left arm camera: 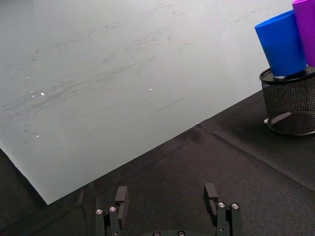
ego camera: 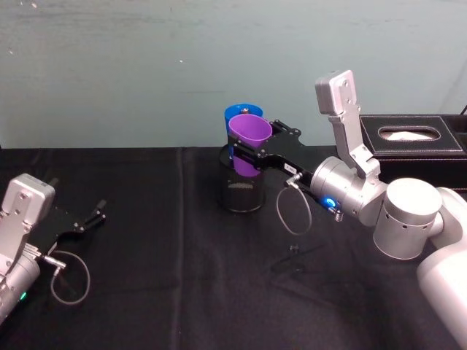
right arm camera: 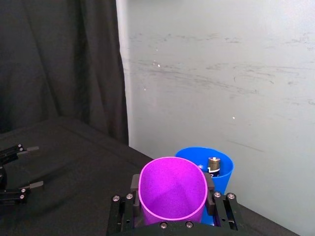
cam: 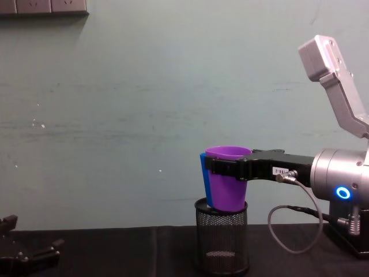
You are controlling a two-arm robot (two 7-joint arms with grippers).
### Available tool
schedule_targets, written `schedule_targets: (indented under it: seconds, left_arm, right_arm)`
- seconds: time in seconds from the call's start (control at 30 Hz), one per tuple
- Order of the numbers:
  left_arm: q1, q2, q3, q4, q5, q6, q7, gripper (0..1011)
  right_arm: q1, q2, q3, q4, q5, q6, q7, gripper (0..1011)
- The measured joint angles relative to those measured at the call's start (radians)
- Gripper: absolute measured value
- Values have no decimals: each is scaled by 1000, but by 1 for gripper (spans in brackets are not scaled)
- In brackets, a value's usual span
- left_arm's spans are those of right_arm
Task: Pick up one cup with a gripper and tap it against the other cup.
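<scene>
Purple cup (ego camera: 249,144) hangs upright in the right gripper (ego camera: 257,149), whose fingers are clamped on its upper wall, lifted above the black mesh pen holder (ego camera: 241,191) at the far middle of the black tabletop (ego camera: 182,248). Just behind it and touching it, the blue cup (ego camera: 240,113) stands on the holder. Nearer, at the left edge, the left gripper (ego camera: 95,214) rests low over the tabletop with its fingers apart, holding nothing. A black tissue box (ego camera: 413,138) sits far right.

Silver-grey arm (ego camera: 365,191) (blue ring), black claw (ego camera: 252,149)
</scene>
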Motion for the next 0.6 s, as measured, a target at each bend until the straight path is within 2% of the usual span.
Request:
schedule_targets:
  seconds: [0.5,0.6]
  left_arm:
    - [0,0,0,0,0,0,0,1000]
    - [0,0,0,0,0,0,0,1000]
  right_arm:
    - [0,0,0,0,0,0,0,723]
    - [0,9,-4,-10,-6,-3,7,723]
